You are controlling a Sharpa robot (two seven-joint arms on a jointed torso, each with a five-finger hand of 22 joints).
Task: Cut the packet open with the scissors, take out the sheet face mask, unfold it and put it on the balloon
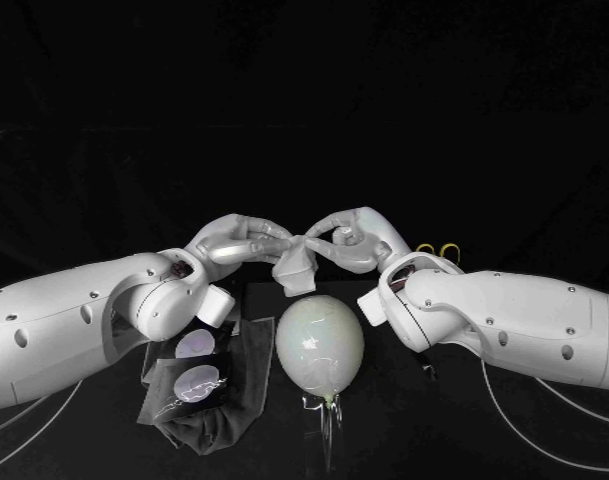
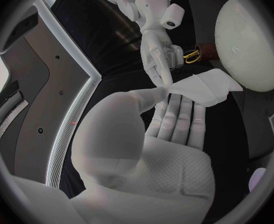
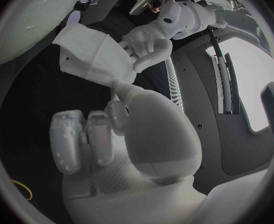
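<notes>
You will find the sheet face mask (image 1: 294, 268) off the surface (image 1: 434, 440), held up at the centre of the scene between the two hands. It is white and still partly folded, hanging as a short crumpled flap from the point where the fingers meet. The left hand (image 1: 239, 240) pinches the mask's left edge. In the left wrist view its thumb closes on the sheet (image 2: 205, 87) while the other fingers (image 2: 180, 117) lie straight and side by side beneath it. The right hand (image 1: 355, 240) pinches the opposite edge. In the right wrist view its thumb reaches up to the mask (image 3: 90, 55) and the remaining fingers (image 3: 65, 139) are curled in towards the palm. Both hands therefore have hold of the mask and of nothing else. Directly on the near side of the mask lies the balloon (image 1: 322, 345), pale and egg-shaped, resting on the surface with its neck pointing towards the near edge. You cannot tell whether the mask's lower edge touches the balloon's far end. Just left of the balloon lies the packet (image 1: 193, 372), dark with two pale round patches. You cannot tell whether it is open. The scissors (image 1: 438, 248) lie on the far right, behind the right hand, with their yellow handle loops visible.
</notes>
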